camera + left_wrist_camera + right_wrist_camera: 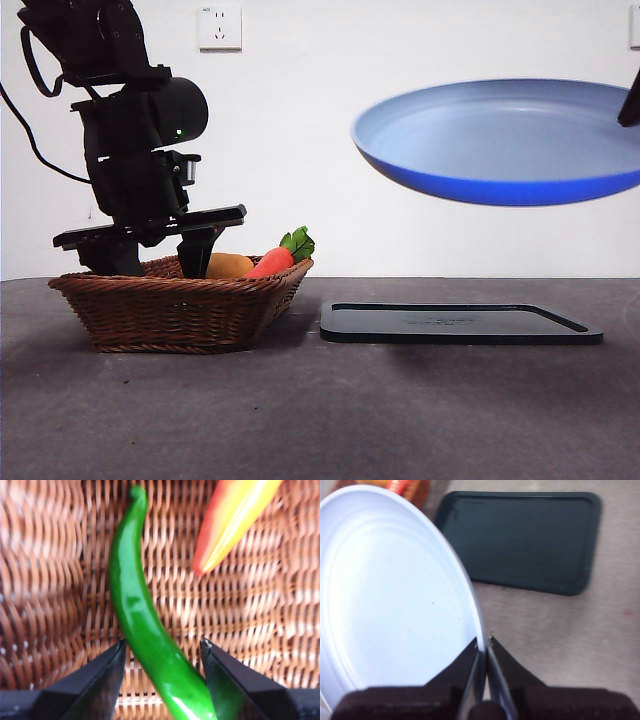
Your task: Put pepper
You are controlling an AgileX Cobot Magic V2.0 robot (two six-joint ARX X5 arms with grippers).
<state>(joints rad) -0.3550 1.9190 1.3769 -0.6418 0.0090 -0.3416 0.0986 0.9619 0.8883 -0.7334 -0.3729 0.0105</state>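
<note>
The pepper (pixel 145 625) is straddled, ungrasped, by the open left gripper (pixel 162 652) inside the basket (pixel 180 305). The plate (pixel 395 605) is clamped by the right gripper (pixel 484 647); placing it remains.

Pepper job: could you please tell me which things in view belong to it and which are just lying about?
Belonging:
- pepper, in the basket
- left gripper, open around the pepper
- blue plate, held up by the right gripper

Lying about:
- carrot
- potato
- black tray
</note>
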